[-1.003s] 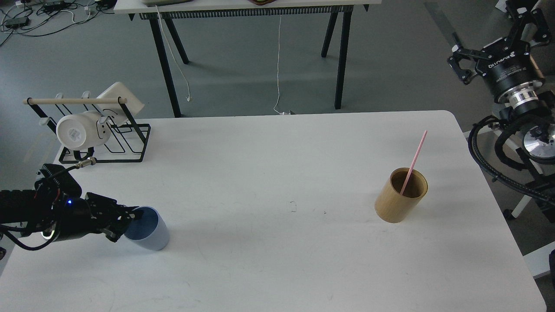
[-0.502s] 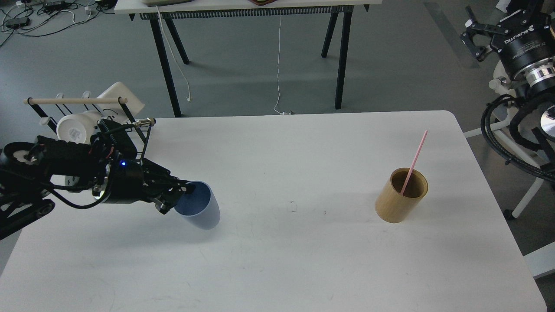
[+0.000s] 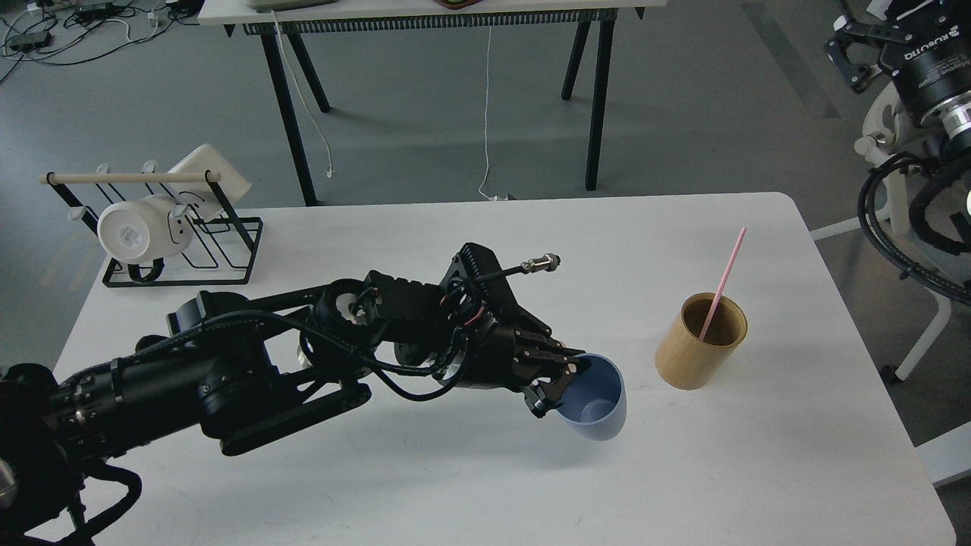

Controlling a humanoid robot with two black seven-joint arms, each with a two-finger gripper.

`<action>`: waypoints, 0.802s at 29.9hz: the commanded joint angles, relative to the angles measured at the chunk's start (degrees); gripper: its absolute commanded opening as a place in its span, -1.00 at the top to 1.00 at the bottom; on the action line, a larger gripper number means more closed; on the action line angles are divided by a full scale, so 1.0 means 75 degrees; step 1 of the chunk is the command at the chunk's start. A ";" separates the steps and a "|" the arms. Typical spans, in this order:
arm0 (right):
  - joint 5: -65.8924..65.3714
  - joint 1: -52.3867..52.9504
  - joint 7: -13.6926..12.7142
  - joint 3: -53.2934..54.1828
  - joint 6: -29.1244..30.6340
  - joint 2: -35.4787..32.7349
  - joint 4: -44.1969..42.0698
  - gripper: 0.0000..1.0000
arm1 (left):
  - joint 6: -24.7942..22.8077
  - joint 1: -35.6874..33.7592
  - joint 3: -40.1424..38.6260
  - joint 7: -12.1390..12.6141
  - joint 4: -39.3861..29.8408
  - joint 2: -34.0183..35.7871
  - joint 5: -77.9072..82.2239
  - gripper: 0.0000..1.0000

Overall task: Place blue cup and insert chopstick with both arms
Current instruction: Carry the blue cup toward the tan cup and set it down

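Observation:
The pale-blue cup (image 3: 595,402) is at mid-table, tilted with its mouth toward the upper left. My left gripper (image 3: 563,383) is shut on its rim; I cannot tell if the cup touches the white table (image 3: 455,485). The pink chopstick (image 3: 724,280) stands leaning in a tan bamboo-coloured cylinder (image 3: 699,342) just right of the cup. My right gripper (image 3: 861,47) is high off the table's right edge, at the top right corner, open and empty.
A black wire rack (image 3: 186,243) with a pale wooden rod and white mugs (image 3: 144,231) stands at the table's far left corner. A second table's black legs (image 3: 288,106) stand behind. My left arm (image 3: 227,379) stretches across the table's left half.
My left arm has carried the blue cup from the table's left side rightward to the middle, close to the tan cylinder. My right gripper has risen, still off the table.

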 commanded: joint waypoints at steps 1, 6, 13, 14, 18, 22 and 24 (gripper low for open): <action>0.0007 -0.0012 0.0000 0.0001 -0.0002 -0.0023 0.0002 -0.98 | 0.0001 0.0084 0.0027 -0.0004 0.0475 -0.0284 -0.0001 0.93; 0.0007 -0.0082 0.0000 -0.0010 -0.0002 -0.0023 0.0107 -0.98 | 0.0001 0.0179 0.0027 -0.0004 0.1015 -0.0344 -0.0001 0.92; -0.0005 -0.0094 0.0000 -0.0022 -0.0002 -0.0012 0.0177 -0.98 | 0.0001 0.0179 0.0027 -0.0004 0.1004 -0.0215 -0.0001 0.89; 0.0007 -0.0094 0.0000 -0.0022 -0.0002 -0.0011 0.0166 -0.98 | 0.0001 0.0179 0.0027 -0.0004 0.0981 -0.0215 -0.0001 0.88; 0.0007 -0.0106 0.0000 -0.0069 -0.0002 0.0000 0.0178 -0.98 | 0.0001 0.0190 0.0062 -0.0004 0.1039 -0.0168 -0.0001 0.87; 0.0007 -0.0106 0.0000 -0.0022 -0.0002 0.0000 0.0178 -0.98 | 0.0001 0.0190 0.0168 -0.0015 0.1074 -0.0063 -0.0001 0.86; 0.0007 -0.0106 0.0000 -0.0022 -0.0002 0.0000 0.0178 -0.98 | 0.0001 0.0190 0.0203 -0.0015 0.1074 0.0066 -0.0001 0.85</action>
